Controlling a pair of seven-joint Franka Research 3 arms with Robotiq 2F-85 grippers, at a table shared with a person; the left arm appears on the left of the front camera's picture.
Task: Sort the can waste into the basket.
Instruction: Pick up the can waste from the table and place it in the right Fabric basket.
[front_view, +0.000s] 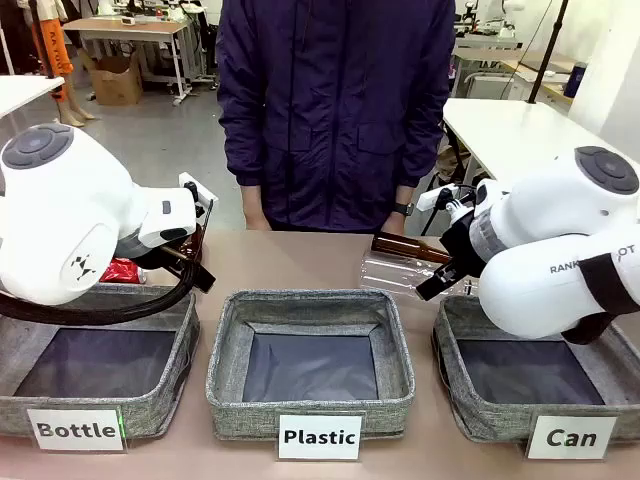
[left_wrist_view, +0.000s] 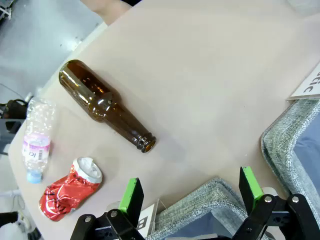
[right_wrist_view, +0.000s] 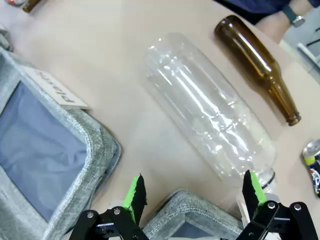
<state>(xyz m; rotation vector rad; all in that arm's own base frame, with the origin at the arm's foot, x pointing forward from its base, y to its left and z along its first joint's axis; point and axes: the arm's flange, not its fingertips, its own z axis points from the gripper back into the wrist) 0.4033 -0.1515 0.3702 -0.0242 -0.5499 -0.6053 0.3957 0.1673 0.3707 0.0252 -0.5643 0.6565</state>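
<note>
- The left gripper (left_wrist_view: 190, 192) has its green fingers spread wide with nothing between them. It hangs over the Bottle bin (front_view: 155, 408) rim.
- The right gripper (right_wrist_view: 194, 192) is also spread and empty, above the far edge of the Can basket (front_view: 483, 418).
- The red can (left_wrist_view: 70, 189) lies crushed on the table, at 8 o'clock from the left gripper in its wrist view.
- The dark can (right_wrist_view: 314, 162) sits at 3 o'clock in the right wrist view, near the cap end of the clear bottle (right_wrist_view: 210, 107).
- The step in hand is likely the reach for a first can, since neither arm holds one.
- The right arm looks better placed. It should swing toward 3 o'clock, centre the dark can between the pads and close across the can's flattened sides.
- It should keep clear of the clear bottle, which could roll.
</note>
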